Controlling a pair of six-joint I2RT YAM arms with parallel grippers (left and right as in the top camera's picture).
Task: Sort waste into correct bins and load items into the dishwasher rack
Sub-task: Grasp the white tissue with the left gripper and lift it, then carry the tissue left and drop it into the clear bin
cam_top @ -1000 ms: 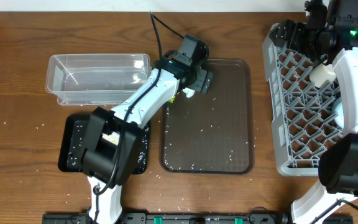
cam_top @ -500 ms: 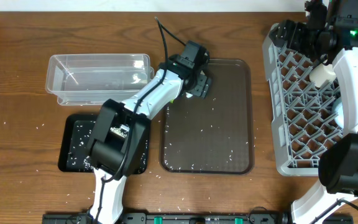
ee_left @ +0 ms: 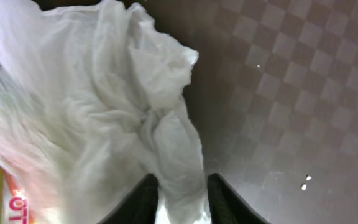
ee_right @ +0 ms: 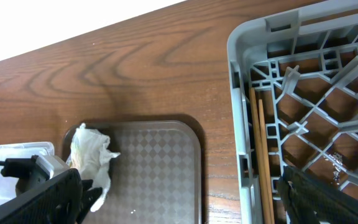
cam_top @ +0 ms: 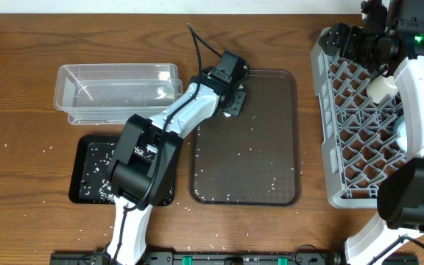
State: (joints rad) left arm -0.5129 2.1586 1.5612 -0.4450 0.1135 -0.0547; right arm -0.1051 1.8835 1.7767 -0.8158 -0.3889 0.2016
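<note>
Left wrist: tissue (ee_left: 135,112) between jaws

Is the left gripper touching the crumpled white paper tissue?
Touching. The left wrist view shows the crumpled white paper tissue pinched between both fingers of the left gripper.

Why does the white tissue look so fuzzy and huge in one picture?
Left wrist view: the tissue sits right by the lens, so it blurs and washes out. Right wrist view: farther off, its crumples look sharp. Overhead view: the left pincer mostly hides it.
</note>
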